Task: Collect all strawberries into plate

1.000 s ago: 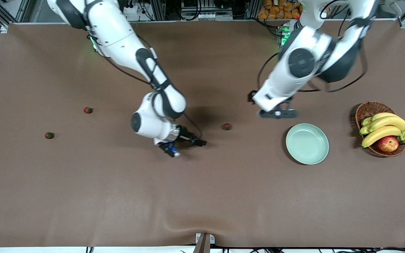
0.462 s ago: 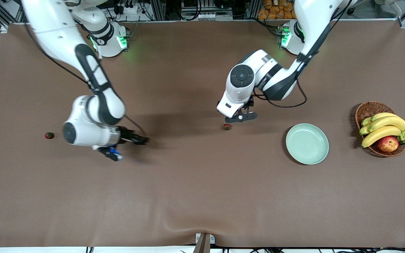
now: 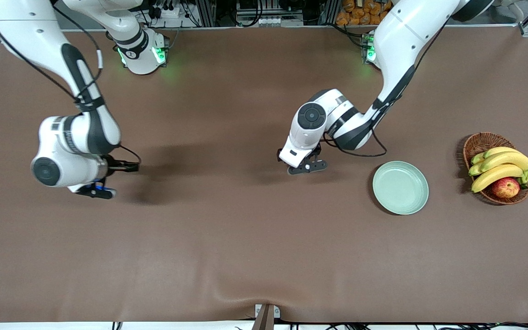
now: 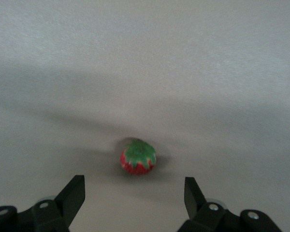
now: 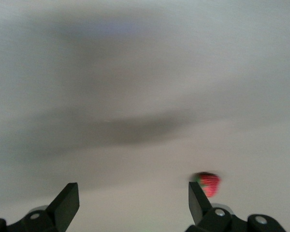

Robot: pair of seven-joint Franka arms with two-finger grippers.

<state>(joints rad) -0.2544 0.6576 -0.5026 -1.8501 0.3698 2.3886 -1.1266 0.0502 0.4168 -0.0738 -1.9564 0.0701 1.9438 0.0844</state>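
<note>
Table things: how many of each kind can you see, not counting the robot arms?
Strawberries: 2, one strawberry at the open left gripper, the other strawberry beside the open right gripper; any others are hidden
Plate: 1
Basket: 1
Banana bunch: 1
Apple: 1
Total: 6

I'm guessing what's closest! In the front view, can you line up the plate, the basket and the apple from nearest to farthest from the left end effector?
1. Plate, on the table beside the left end effector, toward the basket.
2. Basket, past the plate.
3. Apple, in the basket's part nearer the front camera.
</note>
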